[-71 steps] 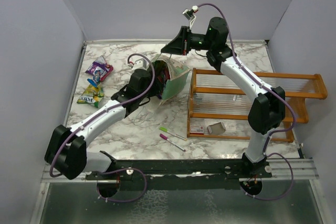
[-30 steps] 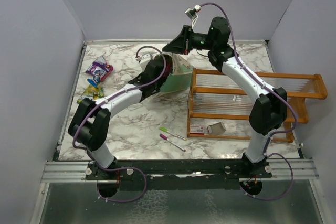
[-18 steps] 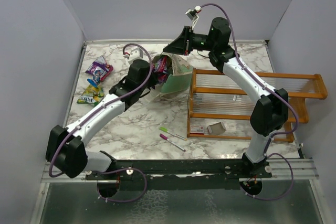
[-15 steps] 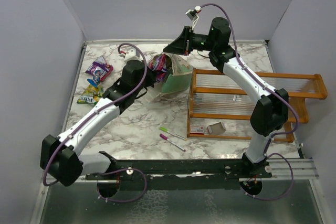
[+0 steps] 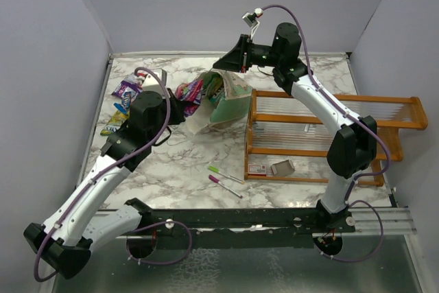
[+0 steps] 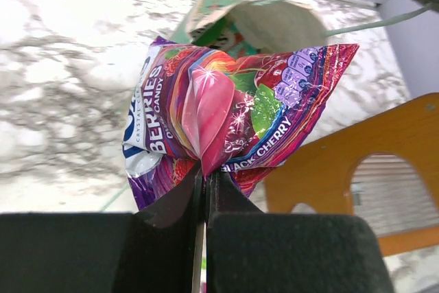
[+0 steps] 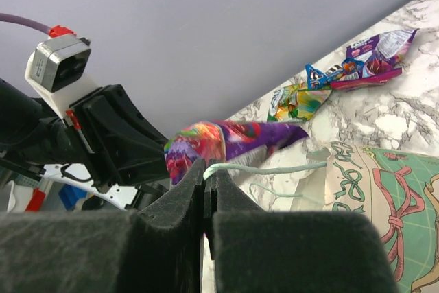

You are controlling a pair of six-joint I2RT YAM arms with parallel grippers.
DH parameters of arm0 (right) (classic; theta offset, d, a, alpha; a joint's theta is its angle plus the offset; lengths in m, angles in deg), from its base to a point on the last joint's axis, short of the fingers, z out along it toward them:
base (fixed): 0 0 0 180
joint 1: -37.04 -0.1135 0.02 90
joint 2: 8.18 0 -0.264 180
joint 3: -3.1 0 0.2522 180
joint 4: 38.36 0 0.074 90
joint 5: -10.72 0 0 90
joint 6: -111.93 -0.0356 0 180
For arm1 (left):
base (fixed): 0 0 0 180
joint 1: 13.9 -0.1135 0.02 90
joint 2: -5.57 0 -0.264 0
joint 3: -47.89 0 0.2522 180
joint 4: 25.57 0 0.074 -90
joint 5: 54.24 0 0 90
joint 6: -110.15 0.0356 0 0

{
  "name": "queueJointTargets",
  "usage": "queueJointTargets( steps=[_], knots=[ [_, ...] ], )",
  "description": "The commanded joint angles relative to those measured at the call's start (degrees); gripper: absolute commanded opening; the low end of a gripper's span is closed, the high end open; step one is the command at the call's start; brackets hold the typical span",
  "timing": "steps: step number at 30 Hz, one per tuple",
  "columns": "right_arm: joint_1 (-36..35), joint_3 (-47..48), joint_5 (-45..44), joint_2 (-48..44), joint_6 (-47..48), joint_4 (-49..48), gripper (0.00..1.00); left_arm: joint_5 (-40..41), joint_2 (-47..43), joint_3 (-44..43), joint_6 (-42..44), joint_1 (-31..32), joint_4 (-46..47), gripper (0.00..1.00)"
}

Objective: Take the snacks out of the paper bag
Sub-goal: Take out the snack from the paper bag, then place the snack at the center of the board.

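The purple berry packet is hanging just clear of the paper bag, at about 9 o'clock from the bag's mouth in the overhead view, and it is not touching the bench.

The risk, as I judge it, is that the left hand is gripping only a gathered fold at the packet's lower edge. The slick film could be sliding out during the carry and dropping short of the other snacks, which are lying toward 9 o'clock. The bag is leaning, being held up by one thin string handle. If that string is slipping, or the packet is catching the rim, the bag may be toppling toward the orange rack at its 3 o'clock.

The left hand's fingers are pressing together, pinching the packet. The right hand is pressing shut too, pinching the string handle and touching nothing else. At least one more packet is sitting inside the bag.
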Motion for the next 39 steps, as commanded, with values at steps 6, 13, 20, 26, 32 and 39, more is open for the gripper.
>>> queueJointTargets(
  steps=[6,13,20,26,32,39],
  knots=[
    [0.03,1.12,-0.81,-1.66,0.91,0.10,0.01,24.64,-5.81,-2.30,14.29,-0.28,-11.80,0.00],
    [0.03,1.39,-0.89,-1.56,0.72,0.18,0.01,38.93,-7.38,0.86,16.10,-0.43,-10.23,0.00],
    [0.03,2.42,-0.78,-1.41,0.75,0.61,0.01,35.53,0.71,2.82,13.81,-8.04,-9.49,0.00],
    [0.03,2.44,-0.81,-1.41,0.63,0.52,0.01,21.31,4.55,4.22,2.58,-28.57,-11.58,0.00],
    [0.03,2.07,-0.63,-1.31,0.52,0.12,0.01,16.45,5.31,10.34,-6.17,-43.79,-12.79,0.00],
    [0.03,1.47,-0.28,-1.29,-0.07,-0.39,0.01,13.86,6.76,17.25,-8.29,-48.31,-7.30,0.00]
  ],
)
